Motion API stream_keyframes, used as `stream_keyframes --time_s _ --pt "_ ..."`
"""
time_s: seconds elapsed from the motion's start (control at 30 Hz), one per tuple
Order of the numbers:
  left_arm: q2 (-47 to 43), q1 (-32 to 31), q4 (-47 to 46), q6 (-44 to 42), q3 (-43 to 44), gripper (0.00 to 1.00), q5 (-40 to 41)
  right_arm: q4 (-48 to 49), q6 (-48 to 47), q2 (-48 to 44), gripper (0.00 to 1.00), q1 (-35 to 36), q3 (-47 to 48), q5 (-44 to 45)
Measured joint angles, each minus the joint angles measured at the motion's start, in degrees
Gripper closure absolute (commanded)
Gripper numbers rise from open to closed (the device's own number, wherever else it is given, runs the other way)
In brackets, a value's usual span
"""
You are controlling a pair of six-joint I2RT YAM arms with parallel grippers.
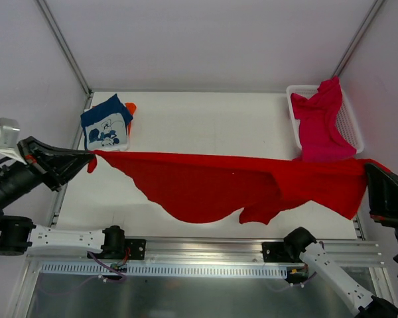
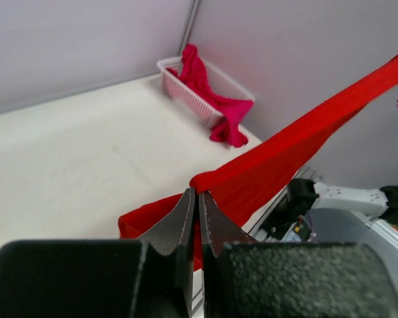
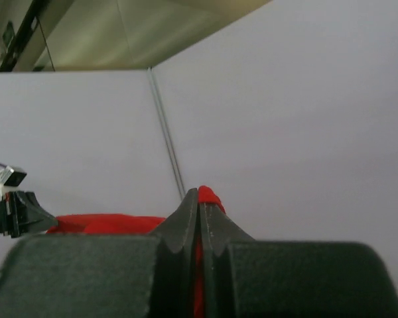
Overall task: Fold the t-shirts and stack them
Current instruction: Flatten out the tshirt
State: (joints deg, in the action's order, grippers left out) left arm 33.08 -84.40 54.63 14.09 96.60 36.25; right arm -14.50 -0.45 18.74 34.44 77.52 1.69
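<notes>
A bright red t-shirt hangs stretched in the air across the table, its lower edge sagging. My left gripper is shut on its left end, seen from the wrist as red cloth pinched at the gripper's tips. My right gripper is shut on the right end; red cloth pokes out between the gripper's tips. A folded navy t-shirt with white cartoon print lies at the back left on an orange one. A magenta-pink t-shirt is draped in the basket.
A white mesh basket stands at the back right, also in the left wrist view as the basket with the pink shirt. White walls with metal corner posts close in the table.
</notes>
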Motion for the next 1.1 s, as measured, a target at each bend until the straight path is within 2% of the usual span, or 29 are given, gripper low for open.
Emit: stream_keyframes --time_s 0.23,0.47,0.67,0.9,1.1 --pt "-2.38 0.13 -0.70 -2.95 2.80 1.00 -4.72 -4.98 7.04 -5.29 0.99 -0.57 0.07 8.52" --pt "-3.48 1.27 -0.72 -3.52 1.92 1.00 -8.90 -9.01 11.58 -7.39 1.00 -5.68 -1.33 9.31" --pt "-4.55 1.27 -1.05 -4.72 -1.31 1.00 -8.24 -9.38 13.92 -7.50 0.99 -8.39 -3.61 9.35" --pt "-5.22 1.29 -5.73 -9.49 -13.11 1.00 4.85 -3.02 14.99 -6.40 1.00 -8.98 -18.38 11.63" --pt "-6.67 1.27 -19.45 -20.74 -30.84 1.00 15.19 4.42 15.21 4.15 0.99 -9.03 -29.49 14.64"
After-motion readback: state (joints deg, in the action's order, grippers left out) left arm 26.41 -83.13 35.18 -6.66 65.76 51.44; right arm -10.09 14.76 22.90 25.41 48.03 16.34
